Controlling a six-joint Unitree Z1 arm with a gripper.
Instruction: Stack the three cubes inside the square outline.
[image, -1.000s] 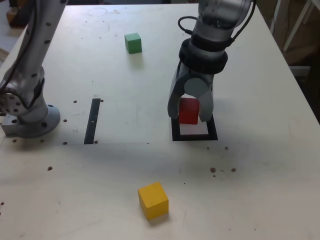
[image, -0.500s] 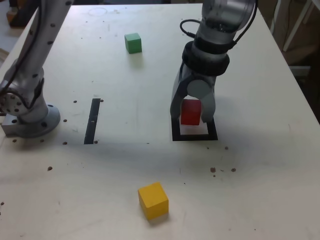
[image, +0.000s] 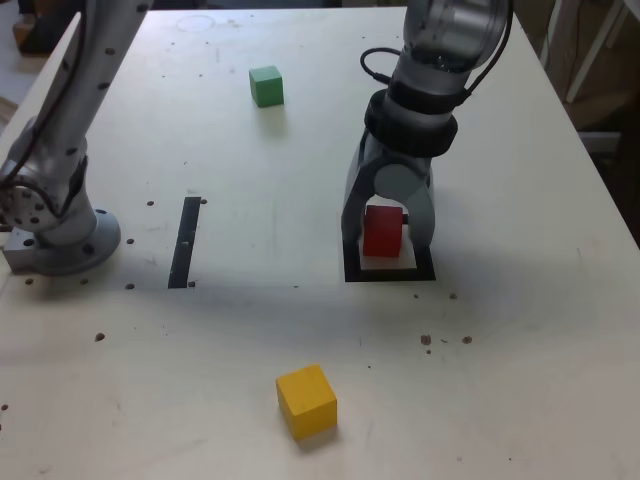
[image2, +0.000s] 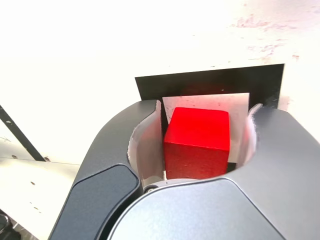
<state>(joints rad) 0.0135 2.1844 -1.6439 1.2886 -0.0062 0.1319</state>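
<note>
1. One gripper (image: 387, 236) points down over the square outline (image: 389, 273), jaws parted a little, straddling the red cube (image: 382, 230); gaps show at both sides in the wrist view, so nothing is clamped.
2. Three cubes: red inside the outline, green cube (image: 266, 86) far left, yellow cube (image: 306, 400) near.
3. No writing is readable.

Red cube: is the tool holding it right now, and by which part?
Apparently not. The red cube sits between the tool's parted jaws inside the square outline, with gaps at both side faces.
</note>
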